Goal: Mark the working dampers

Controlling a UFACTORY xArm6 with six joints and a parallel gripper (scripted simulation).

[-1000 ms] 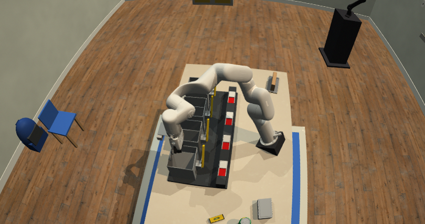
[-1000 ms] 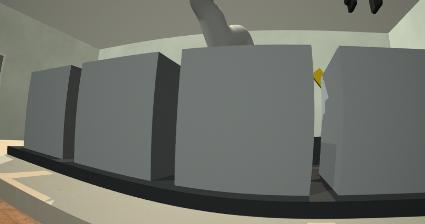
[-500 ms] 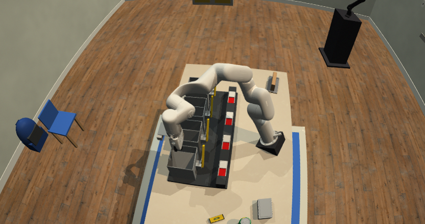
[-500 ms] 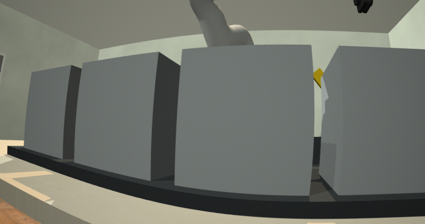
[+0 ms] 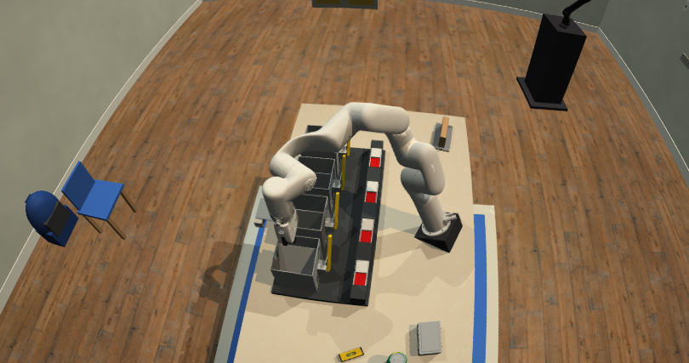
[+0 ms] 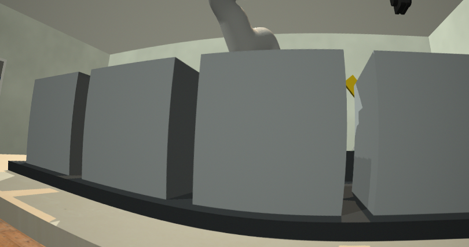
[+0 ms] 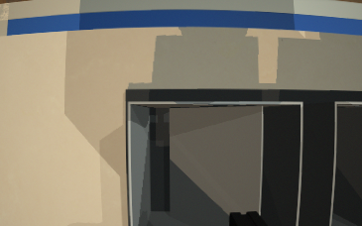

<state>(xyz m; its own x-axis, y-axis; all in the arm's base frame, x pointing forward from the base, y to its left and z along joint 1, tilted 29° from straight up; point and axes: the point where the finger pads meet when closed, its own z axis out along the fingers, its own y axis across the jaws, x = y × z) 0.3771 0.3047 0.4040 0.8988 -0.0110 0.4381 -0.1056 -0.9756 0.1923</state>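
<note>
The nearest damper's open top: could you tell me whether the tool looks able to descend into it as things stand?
Probably yes: the shut tool hovers over the nearest damper, whose open top shows nothing across it.
</note>
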